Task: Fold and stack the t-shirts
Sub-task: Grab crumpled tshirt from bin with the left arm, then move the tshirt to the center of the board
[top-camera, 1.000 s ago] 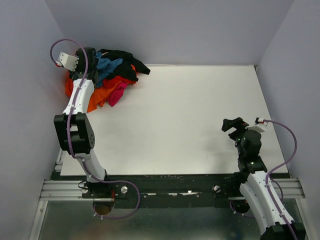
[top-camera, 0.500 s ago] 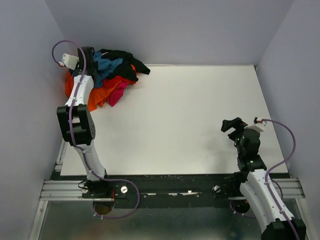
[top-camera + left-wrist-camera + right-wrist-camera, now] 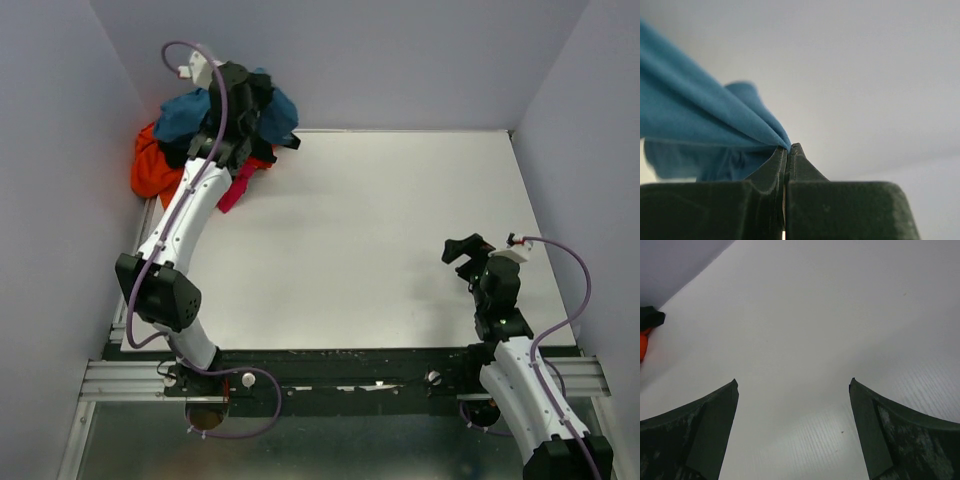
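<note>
Left arm point(image 3: 188, 205) stretches into the far-left corner — teal-blue t-shirt point(image 3: 184, 113) bunched around its wrist.

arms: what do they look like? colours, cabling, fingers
Both alike: left arm and right arm have white curved link shells, black joint housings and a purple cable running outside to a white wrist block. Fingers are dark, tapered, scuffed.
</note>
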### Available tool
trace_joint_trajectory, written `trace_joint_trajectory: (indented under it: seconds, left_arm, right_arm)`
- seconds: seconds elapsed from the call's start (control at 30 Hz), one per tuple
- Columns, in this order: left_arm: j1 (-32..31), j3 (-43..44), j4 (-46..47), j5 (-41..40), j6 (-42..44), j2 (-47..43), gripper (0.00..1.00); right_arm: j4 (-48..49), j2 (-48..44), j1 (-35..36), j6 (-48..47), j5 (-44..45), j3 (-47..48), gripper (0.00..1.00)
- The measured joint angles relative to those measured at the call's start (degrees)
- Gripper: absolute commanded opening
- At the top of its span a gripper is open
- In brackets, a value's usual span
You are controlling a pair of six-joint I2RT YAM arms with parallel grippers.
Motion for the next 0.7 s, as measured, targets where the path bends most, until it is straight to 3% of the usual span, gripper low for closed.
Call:
trace_joint_trajectory:
  seconds: [0.07, 0.2, 0.27, 0.37, 0.4, 0.47, 0.53, 0.57, 0.7]
  left_arm:
    - [-4.72, 5.92, -0.59, 0.85, 1.53, 1.70, 0.00]
    - [-11.10, 26.03, -4.11, 6.10, 6.05, 8.09, 0.00]
    - [-11.39, 29.75, -4.79, 7.58, 7.78, 7.89, 0.00]
    - [-10.56, 27.36, -4.28, 8.15, 10.64, 3.80, 0.02]
    - [-10.36, 23.56, -3.41, 8.07, 11.85, 1.16, 0.10]
    - [-10.12, 15.17, -1.97, 7.26, 12.90, -3.91, 0.36]
    - [-10.14, -2.08, 1.86, 5.64, 13.07, -12.70, 0.80]
    - [-9.99, -10.10, 4.96, 4.87, 12.37, -16.09, 0.92]
    - [-8.70, -39.65, 11.47, 2.36, 7.76, -24.68, 0.96]
  right_arm:
    - [0.00, -0.44, 0.00, -0.02, 0.02, 0.00, 0.99]
    - [-0.15, -1.38, 0.00, -0.04, 0.04, 0.02, 0.99]
    - [-0.50, -1.97, 0.00, -0.04, 0.04, 0.02, 0.99]
    - [-0.70, -2.67, 0.00, -0.04, 0.04, 0.00, 0.99]
    - [-0.72, -2.82, 0.00, -0.04, 0.02, 0.00, 0.99]
    - [-0.72, -2.97, 0.00, -0.07, 0.04, 0.00, 0.99]
    - [-0.83, -2.95, 0.00, -0.09, 0.04, 0.02, 0.99]
    - [-0.85, -2.97, 0.00, -0.11, 0.04, 0.02, 0.99]
    - [-0.85, -2.97, 0.00, -0.59, -0.20, 0.02, 0.98]
